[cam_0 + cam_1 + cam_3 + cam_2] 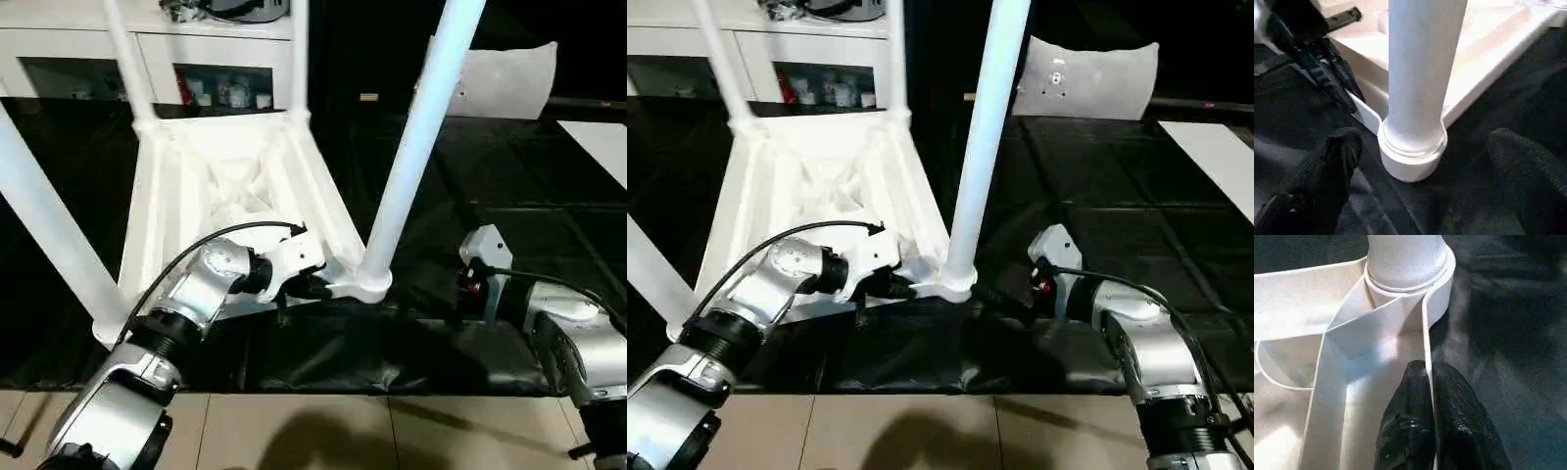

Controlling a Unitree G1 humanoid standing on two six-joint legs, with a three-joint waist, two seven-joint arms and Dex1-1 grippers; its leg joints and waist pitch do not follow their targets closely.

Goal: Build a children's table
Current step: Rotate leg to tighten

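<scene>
The white plastic children's table [230, 186] lies upside down on a black sheet-covered surface [509, 186], its ribbed underside facing up and its long white tapered tube legs standing up from the round corner sockets. The near-right leg [416, 147] sits seated in its socket [370, 284]; its upper end is cut off by the frame edge, as are the tops of the other legs. The left gripper [1430, 396] is clenched, its two black fingers pinched on the thin white rim of the table just beside that socket. The right gripper [1422, 196] stands released, its fingers [1334, 161] spread wide on either side of the socket's base and apart from it, touching neither leg nor socket. Beyond the table, a white cabinet with glass doors [206, 69] stands against the far side; its contents are too small to identify. A flat grey-white panel with small holes [1087, 78] leans behind the near-right leg, partly hidden by it. Pale floor tiles [323, 431] show nearest the camera, beyond the sheet's edge.
</scene>
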